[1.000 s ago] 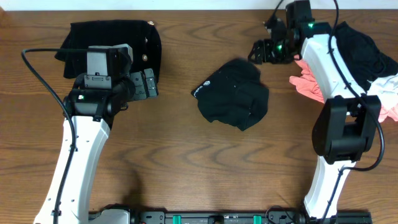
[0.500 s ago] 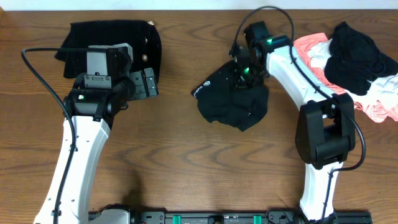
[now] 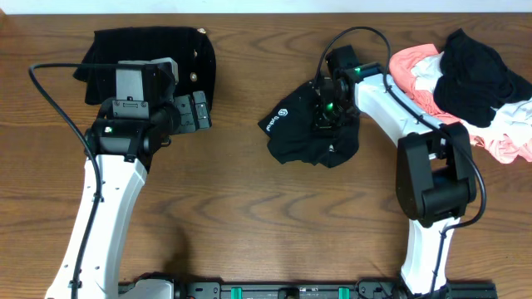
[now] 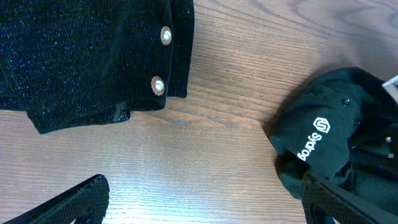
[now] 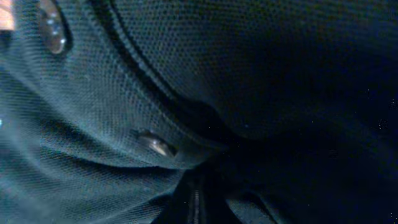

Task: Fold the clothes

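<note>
A crumpled black polo shirt (image 3: 295,139) with a white logo lies in the middle of the table. My right gripper (image 3: 326,116) is pressed down into its upper right part and shut on the fabric. The right wrist view is filled with the dark mesh cloth (image 5: 124,93) and two buttons. My left gripper (image 3: 193,112) hovers open over bare wood between a folded black garment (image 3: 116,50) and the shirt. In the left wrist view its gripper (image 4: 205,205) is empty, with the folded garment (image 4: 81,56) at upper left and the shirt (image 4: 336,143) at right.
A pile of unfolded clothes (image 3: 474,83), black, pink and white, lies at the table's far right. The folded garment with pearl buttons occupies the far left corner. Brown wooden tabletop (image 3: 249,224) stretches along the front.
My right arm swung left from the clothes pile onto the black shirt and its jaws closed on the cloth, which has bunched slightly. The left arm has not moved.
</note>
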Robot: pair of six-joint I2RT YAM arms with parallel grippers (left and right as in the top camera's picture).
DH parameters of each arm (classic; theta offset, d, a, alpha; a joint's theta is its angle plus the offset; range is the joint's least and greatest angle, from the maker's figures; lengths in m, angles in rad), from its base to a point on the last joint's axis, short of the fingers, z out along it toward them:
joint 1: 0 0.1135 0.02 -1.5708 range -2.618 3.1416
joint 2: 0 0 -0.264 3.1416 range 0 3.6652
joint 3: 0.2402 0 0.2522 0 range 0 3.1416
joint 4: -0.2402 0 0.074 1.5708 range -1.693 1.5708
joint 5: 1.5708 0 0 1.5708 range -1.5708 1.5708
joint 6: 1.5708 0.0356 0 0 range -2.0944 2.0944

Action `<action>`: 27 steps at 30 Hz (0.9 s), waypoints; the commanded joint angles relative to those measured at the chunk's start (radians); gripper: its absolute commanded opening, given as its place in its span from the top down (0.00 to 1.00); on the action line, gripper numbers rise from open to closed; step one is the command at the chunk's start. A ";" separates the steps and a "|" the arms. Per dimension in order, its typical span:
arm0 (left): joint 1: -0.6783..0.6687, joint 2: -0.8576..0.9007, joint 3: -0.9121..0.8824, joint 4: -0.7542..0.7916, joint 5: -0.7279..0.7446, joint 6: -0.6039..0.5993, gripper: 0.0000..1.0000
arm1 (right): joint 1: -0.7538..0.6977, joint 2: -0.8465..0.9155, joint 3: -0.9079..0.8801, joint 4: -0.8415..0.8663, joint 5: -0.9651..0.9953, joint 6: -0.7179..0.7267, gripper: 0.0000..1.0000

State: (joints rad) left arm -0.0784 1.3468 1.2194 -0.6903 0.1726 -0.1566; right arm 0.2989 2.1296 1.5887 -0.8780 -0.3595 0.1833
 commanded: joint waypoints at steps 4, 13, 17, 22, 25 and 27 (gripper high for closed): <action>0.005 0.006 -0.006 0.002 -0.010 0.026 0.02 | -0.041 -0.147 0.034 -0.003 -0.068 0.042 0.73; -0.068 0.042 -0.006 -0.001 0.138 0.162 0.02 | -0.179 -0.331 0.034 -0.044 -0.060 0.012 0.05; -0.207 0.116 -0.006 0.026 0.122 0.224 0.02 | -0.269 -0.356 0.034 -0.056 -0.065 -0.025 0.04; -0.407 0.245 -0.006 0.125 -0.029 0.235 0.02 | -0.346 -0.356 0.034 -0.094 -0.077 -0.096 0.01; -0.508 0.301 -0.005 0.199 -0.076 0.234 0.02 | -0.373 -0.356 0.034 -0.095 -0.075 -0.104 0.01; -0.570 0.325 -0.005 0.245 -0.124 0.230 0.02 | -0.389 -0.356 0.034 -0.093 -0.074 -0.111 0.01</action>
State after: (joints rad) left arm -0.5770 1.6470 1.2182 -0.4778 0.1497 0.0547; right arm -0.0689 1.7794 1.6104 -0.9707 -0.4191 0.1154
